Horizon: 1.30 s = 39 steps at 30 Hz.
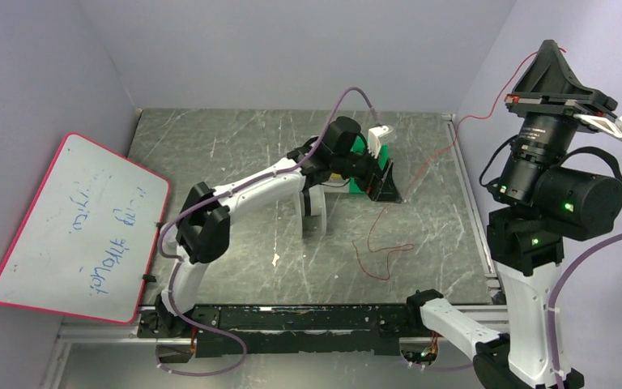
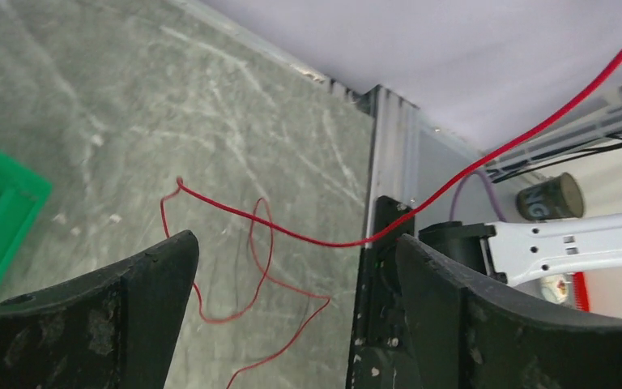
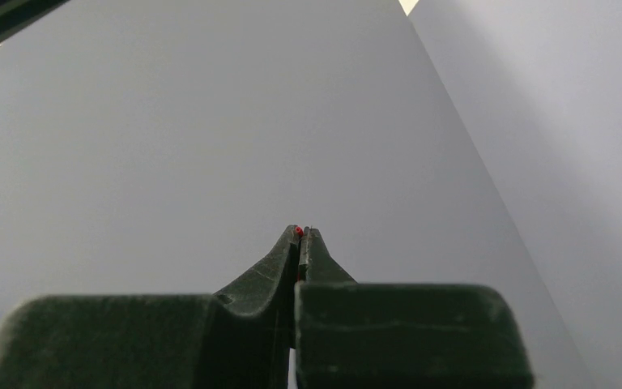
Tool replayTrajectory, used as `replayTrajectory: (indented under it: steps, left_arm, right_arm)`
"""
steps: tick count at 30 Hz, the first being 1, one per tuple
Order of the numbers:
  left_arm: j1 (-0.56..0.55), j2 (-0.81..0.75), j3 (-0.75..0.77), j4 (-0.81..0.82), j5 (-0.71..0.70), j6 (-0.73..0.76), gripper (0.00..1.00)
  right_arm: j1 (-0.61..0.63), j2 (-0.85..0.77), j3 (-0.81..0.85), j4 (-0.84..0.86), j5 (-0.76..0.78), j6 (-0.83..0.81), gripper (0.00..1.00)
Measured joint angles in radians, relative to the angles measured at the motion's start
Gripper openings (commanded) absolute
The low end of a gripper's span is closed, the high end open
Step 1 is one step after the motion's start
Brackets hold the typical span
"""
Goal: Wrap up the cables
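A thin red cable (image 1: 382, 251) lies in loose loops on the table, then rises past the right rail to my right gripper (image 1: 552, 53). That gripper is held high at the far right and is shut on the cable's end (image 3: 298, 231), with the wall behind it (image 3: 301, 233). My left gripper (image 1: 384, 181) is open and empty at the back centre, next to a green holder (image 1: 363, 149). In the left wrist view the cable (image 2: 235, 212) crosses in front of the open fingers (image 2: 296, 251), apart from them, and the holder's corner (image 2: 0, 219) shows at the left.
A red-framed whiteboard (image 1: 81, 231) leans at the left. A metal rail (image 1: 470, 190) runs along the table's right edge. A white part (image 1: 381, 133) is fixed to my left wrist. A dark can (image 2: 551, 197) stands beyond the rail. Grey walls close in on three sides.
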Motion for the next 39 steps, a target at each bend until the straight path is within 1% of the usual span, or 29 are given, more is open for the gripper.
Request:
replayTrajectory:
  steps: [5,10,17,20,22,32,39]
  left_arm:
    - [-0.001,-0.082,-0.011,-0.150,-0.140,0.084,0.93]
    - [-0.001,-0.206,-0.074,-0.234,-0.288,0.121,0.91]
    - [-0.001,-0.410,-0.176,-0.303,-0.460,0.151,0.92]
    - [-0.001,-0.502,-0.211,-0.322,-0.515,0.162,0.94]
    - [-0.001,-0.560,-0.232,-0.330,-0.535,0.171,0.96]
    - [-0.001,-0.800,-0.360,-0.331,-0.544,0.231,0.96]
    - [-0.001,-0.883,-0.432,-0.325,-0.540,0.279,0.96]
  right_arm:
    - [0.000,0.026,-0.002,-0.024,-0.017,0.019,0.00]
    - [0.000,0.043,-0.035,-0.061,-0.074,0.061,0.00]
    - [0.000,0.063,-0.170,-0.094,-0.192,0.118,0.00]
    - [0.000,0.070,-0.227,-0.104,-0.254,0.135,0.00]
    - [0.000,0.071,-0.262,-0.107,-0.317,0.143,0.00]
    - [0.000,0.043,-0.396,-0.061,-0.680,0.181,0.00]
    - [0.000,0.040,-0.412,-0.046,-0.941,0.214,0.00]
